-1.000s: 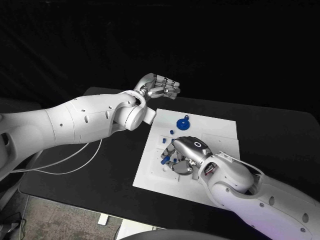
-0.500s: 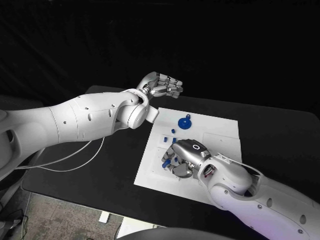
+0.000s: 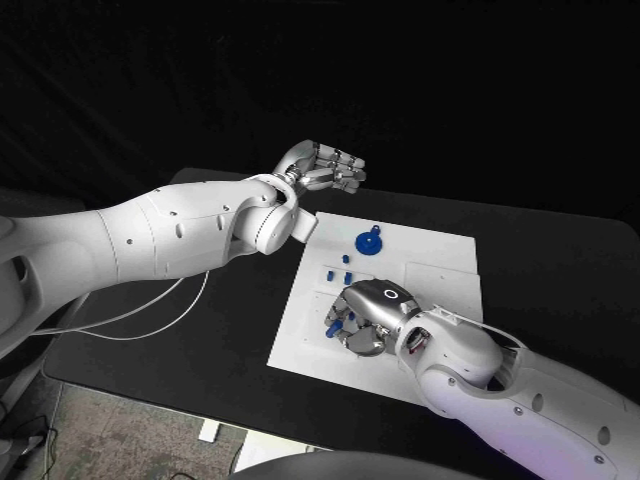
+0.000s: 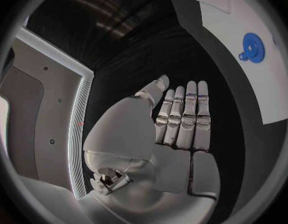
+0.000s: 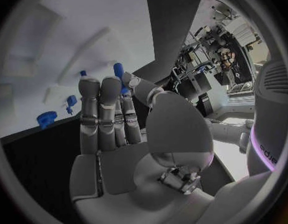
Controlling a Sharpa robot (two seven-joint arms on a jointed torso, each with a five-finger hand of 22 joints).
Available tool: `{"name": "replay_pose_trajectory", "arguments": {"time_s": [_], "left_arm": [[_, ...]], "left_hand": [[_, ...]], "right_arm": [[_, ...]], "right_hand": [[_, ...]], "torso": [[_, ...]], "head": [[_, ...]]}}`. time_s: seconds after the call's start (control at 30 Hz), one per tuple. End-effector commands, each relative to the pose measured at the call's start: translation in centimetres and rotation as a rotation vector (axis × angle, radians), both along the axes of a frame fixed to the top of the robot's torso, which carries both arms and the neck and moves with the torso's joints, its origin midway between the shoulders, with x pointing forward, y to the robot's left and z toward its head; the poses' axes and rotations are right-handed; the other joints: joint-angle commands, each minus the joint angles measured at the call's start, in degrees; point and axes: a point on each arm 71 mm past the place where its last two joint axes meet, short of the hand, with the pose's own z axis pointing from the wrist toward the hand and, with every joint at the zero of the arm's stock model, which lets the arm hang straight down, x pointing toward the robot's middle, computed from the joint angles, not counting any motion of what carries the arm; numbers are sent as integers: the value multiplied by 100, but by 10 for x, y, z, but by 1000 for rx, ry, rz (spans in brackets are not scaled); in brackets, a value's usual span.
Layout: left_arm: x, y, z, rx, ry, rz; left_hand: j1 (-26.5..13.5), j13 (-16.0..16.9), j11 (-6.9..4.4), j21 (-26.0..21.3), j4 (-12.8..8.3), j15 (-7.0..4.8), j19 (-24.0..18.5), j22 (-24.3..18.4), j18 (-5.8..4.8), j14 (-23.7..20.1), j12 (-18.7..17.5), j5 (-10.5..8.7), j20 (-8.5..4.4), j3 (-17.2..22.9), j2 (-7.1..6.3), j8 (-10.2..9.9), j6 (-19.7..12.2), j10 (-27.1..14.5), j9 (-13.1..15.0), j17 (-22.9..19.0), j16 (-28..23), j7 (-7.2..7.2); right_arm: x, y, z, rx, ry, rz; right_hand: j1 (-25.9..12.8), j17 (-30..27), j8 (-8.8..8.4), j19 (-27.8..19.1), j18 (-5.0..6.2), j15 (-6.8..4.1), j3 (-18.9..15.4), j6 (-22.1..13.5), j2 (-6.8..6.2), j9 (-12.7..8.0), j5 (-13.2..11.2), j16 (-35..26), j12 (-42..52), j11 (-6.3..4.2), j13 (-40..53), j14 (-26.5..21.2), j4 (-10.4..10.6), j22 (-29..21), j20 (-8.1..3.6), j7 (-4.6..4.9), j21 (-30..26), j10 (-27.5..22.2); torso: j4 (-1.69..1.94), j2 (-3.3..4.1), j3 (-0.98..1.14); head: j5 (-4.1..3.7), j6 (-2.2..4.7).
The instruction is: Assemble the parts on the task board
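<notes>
White board: the task board (image 3: 443,262) lies flat in the middle of the black table (image 3: 565,270), its long side running away from the robot.
Board contents: a blue gear (image 3: 369,244) lies flat on the far part of the board, with small blue pegs (image 3: 348,264) standing just nearer than it; more small blue parts (image 3: 333,322) sit beside the fingers of the right hand.
Recesses: the right wrist view shows shallow pockets in the board; what sits in each I cannot tell.
Right hand: the right hand (image 3: 366,315) is low over the near half of the board, palm down, fingers close together; a blue peg (image 5: 118,71) shows at its fingertips in the right wrist view, its long axis roughly along the fingers. Whether the hand pinches it or only touches it I cannot tell.
Left hand: the left hand (image 3: 323,168) hangs in the air beyond the board's far left corner, fingers curled together with nothing in them; in the left wrist view the fingers (image 4: 184,115) lie side by side, the gear well apart from them.
Change since a second ago: the right hand's wrist has shifted slightly over the board; the left hand has stayed still; gear and pegs lie as they did.
</notes>
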Motion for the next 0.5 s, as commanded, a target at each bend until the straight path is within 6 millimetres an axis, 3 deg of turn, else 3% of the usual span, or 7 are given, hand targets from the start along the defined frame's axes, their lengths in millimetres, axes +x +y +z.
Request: {"name": "replay_pose_trajectory", "arguments": {"time_s": [0.03, 0.3, 0.5], "left_arm": [[0, -2, 1, -8, 0, -14], [0, -3, 0, -8, 2, -16], [0, -3, 0, -8, 2, -15]], "left_hand": [[18, -1, 0, -15, 28, -3, -7, 6, 40, -29, -2, -16, 14, 2, -23, -11, -45, -37, -3, -8, -23, -10], [18, -1, 0, -15, 28, -3, -7, 6, 40, -29, -2, -16, 14, 2, -23, -11, -45, -37, -3, -8, -23, -10], [18, -1, 0, -15, 28, -3, -7, 6, 40, -29, -2, -16, 14, 2, -23, -11, -45, -37, -3, -8, -23, -10]], "right_arm": [[1, 0, -3, -30, -12, -9], [4, 3, -10, -37, -41, -32], [4, 2, -12, -45, -54, -42]], "right_hand": [[-12, -10, 19, 76, 73, -20, 0, 19, 59, 10, 27, 12, 21, -181, 10, 0, -31, 313, -45, 16, 44, 240], [-16, -13, 20, 74, 68, -24, 21, 29, 54, 12, 7, 21, 22, -185, 11, 0, -41, 313, -49, 12, 61, 252], [-18, -18, 20, 73, 65, -25, 44, 40, 41, 12, 4, 25, 22, -187, 11, -2, -49, 315, -52, 9, 84, 261]], "torso": [[-4, 0, 1], [22, 4, 2], [11, -1, -1]], "head": [[-1, 0], [-41, 1], [-28, -2]]}}
